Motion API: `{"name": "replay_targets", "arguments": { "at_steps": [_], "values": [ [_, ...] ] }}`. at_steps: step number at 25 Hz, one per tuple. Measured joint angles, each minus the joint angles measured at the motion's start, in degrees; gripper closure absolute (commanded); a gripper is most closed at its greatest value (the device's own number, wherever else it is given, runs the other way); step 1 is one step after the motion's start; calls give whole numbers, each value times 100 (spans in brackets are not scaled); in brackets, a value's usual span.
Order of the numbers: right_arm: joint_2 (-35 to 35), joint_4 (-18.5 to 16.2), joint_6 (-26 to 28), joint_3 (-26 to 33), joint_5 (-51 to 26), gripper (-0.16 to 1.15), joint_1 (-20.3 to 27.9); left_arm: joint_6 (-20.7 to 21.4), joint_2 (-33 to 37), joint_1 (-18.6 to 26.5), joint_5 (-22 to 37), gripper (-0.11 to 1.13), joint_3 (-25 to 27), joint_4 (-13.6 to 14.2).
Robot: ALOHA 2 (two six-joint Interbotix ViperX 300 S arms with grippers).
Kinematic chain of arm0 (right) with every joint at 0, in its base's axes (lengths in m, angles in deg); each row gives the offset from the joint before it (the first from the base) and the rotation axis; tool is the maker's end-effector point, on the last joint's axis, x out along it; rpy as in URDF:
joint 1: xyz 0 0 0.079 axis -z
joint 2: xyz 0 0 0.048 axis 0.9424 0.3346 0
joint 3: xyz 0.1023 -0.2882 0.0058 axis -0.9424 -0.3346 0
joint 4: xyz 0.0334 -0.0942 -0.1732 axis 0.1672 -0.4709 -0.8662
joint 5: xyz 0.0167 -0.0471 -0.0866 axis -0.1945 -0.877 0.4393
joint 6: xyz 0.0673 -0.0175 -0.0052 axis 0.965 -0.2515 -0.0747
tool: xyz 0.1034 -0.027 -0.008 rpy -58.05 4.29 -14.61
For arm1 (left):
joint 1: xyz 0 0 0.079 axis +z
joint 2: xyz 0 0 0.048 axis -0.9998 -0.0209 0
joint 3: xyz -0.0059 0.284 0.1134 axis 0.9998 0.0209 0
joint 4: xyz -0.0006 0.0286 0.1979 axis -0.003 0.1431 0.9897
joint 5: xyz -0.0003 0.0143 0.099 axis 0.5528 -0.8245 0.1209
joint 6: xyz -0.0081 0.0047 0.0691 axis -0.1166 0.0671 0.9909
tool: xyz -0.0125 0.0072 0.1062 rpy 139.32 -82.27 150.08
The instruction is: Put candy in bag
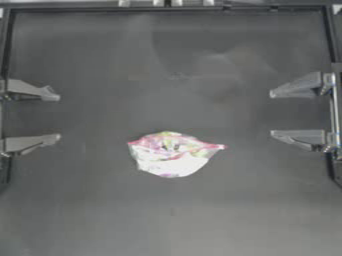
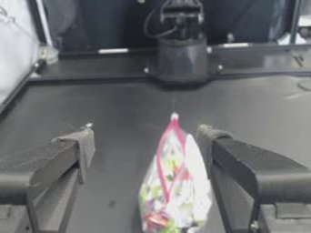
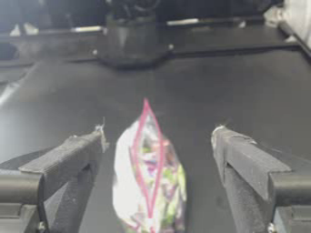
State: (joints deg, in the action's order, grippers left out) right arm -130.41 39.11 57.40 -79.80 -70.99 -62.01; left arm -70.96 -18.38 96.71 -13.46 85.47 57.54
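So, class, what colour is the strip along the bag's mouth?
Pink-red. The strip on the bag shows best in the right wrist view.

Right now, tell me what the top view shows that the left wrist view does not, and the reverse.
Only the top view shows both grippers at once: the left gripper open at the left edge, the right gripper open at the right edge, each apart from the bag lying between them. Only the left wrist view shows the opposite arm's base across the table, and a red bit low inside the bag, possibly the candy. Both show the bag with its pink strip and the dark table.
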Motion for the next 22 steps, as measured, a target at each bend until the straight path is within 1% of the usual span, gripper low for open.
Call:
{"name": "replay_targets", "arguments": {
  "at_steps": [11, 22],
  "values": [
    [-211, -9, 0, 0, 18, -1, 0, 0, 176, 62, 0, 4, 18, 0],
    [-378, -18, -9, -62, 360, -1, 88, 0, 185, 97, -35, 4, 18, 0]
  ]
}}
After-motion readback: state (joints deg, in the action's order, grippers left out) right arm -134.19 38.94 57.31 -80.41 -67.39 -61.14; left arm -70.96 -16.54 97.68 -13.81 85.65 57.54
